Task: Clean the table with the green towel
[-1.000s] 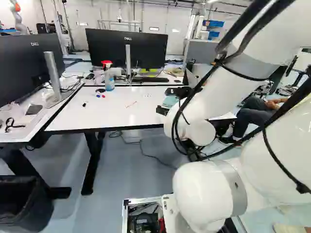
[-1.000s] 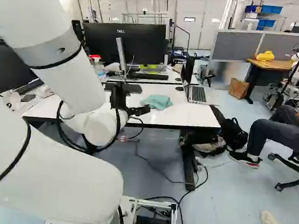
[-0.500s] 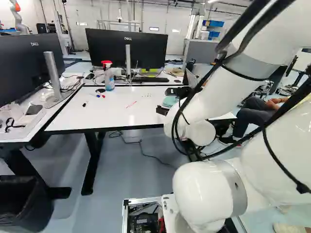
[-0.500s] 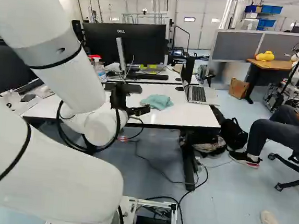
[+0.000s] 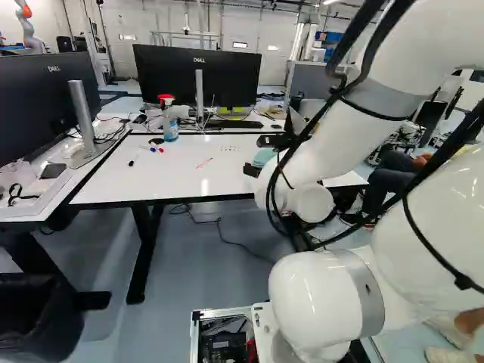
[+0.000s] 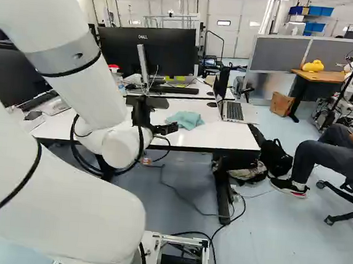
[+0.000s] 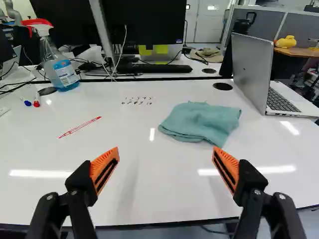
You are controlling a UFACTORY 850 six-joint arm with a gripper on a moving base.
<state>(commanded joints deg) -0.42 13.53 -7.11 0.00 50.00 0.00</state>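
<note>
An office-like robotics lab: monitors (image 5: 198,72) and a laptop (image 6: 234,111) share the room with a robot arm (image 6: 59,202).

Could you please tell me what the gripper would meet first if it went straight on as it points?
Probably the white tabletop, close beside the green towel, though one side might catch the towel; the gripper is a little above the table.

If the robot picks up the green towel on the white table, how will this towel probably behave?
The folded blue-green cloth towel will probably be floppy: its edges look soft and rumpled. It lies low, so it seems unlikely to roll or tip. On the smooth, glossy white table, it may slide if pushed.
</note>
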